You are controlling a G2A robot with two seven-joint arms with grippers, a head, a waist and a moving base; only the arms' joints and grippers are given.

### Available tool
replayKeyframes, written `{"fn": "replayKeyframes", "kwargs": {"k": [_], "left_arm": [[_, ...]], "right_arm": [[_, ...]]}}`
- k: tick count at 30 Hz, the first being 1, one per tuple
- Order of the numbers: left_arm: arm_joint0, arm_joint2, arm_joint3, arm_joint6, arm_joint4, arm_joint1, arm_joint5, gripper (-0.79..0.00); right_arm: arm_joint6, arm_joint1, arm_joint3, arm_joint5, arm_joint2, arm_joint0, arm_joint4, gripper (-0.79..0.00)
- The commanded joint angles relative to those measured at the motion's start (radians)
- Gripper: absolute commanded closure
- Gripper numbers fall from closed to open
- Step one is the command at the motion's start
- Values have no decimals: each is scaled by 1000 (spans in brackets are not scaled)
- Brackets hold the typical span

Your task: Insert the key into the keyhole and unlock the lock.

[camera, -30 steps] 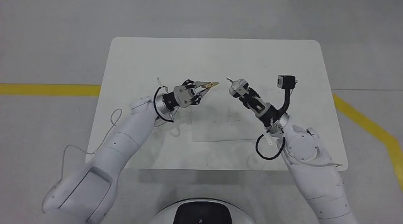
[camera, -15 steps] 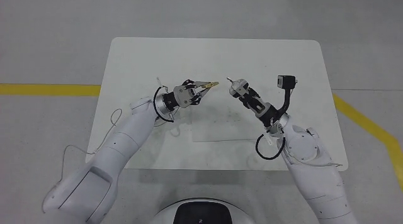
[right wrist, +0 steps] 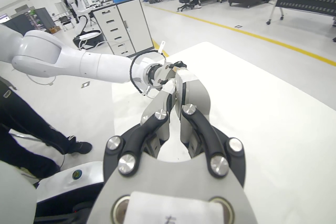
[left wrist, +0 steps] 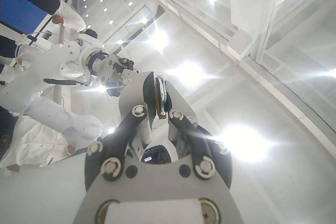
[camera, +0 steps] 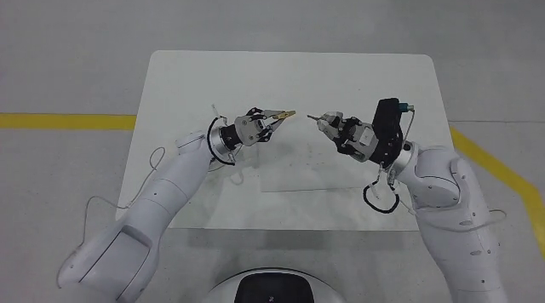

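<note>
My left gripper [camera: 274,117] is held above the middle of the white table [camera: 383,73], shut on a small brass lock [camera: 286,115] that sticks out toward the other arm. In the left wrist view the lock [left wrist: 159,97] sits edge-on between the fingers of the left gripper [left wrist: 157,83]. My right gripper [camera: 328,122] faces it from a short gap away, shut on a thin silver key [camera: 314,119] that points at the lock. In the right wrist view the right gripper [right wrist: 178,83] has its fingers pressed together and lines up with the left gripper [right wrist: 172,70] beyond; the key is hidden there.
A faint rectangular sheet [camera: 302,180] lies on the table under the grippers. A person's legs [right wrist: 29,128] stand on the floor beside the table. The rest of the tabletop [right wrist: 249,104] is bare.
The right wrist has turned and its forearm has swung outward to the right; the key tip sits slightly lower in the top view. The left arm and lock have not moved.
</note>
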Motion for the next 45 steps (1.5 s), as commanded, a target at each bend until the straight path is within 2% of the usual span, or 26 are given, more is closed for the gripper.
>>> {"fn": "replayKeyframes", "kwargs": {"k": [1,7,8,10,13,15,20,26,32,45], "left_arm": [[0,0,0,0,0,0,0,0],[0,0,0,0,0,0,0,0],[0,0,0,0,0,0,0,0],[8,-3,-13,23,5,1,-9,0],[21,-16,-51,60,34,10,-13,0],[26,-20,-72,69,65,17,-2,0],[40,-22,-120,90,131,26,7,0],[46,-23,-155,103,156,26,21,0],[37,-23,-153,105,164,18,22,0],[13,-12,-130,107,211,3,-1,0]], "right_arm": [[6,0,0,3,-1,1,8,0],[6,0,-2,4,-1,1,3,0],[15,2,-19,0,2,7,-41,0],[35,10,-91,-37,33,36,-240,0],[25,22,-161,-145,53,54,-459,0],[3,28,-183,-211,62,66,-545,0],[-35,64,-246,-211,-2,83,-758,0],[-98,107,-254,-211,-105,106,-936,0],[-127,139,-246,-211,-133,126,-1009,0],[-132,186,-272,-211,-153,141,-1045,0]]}}
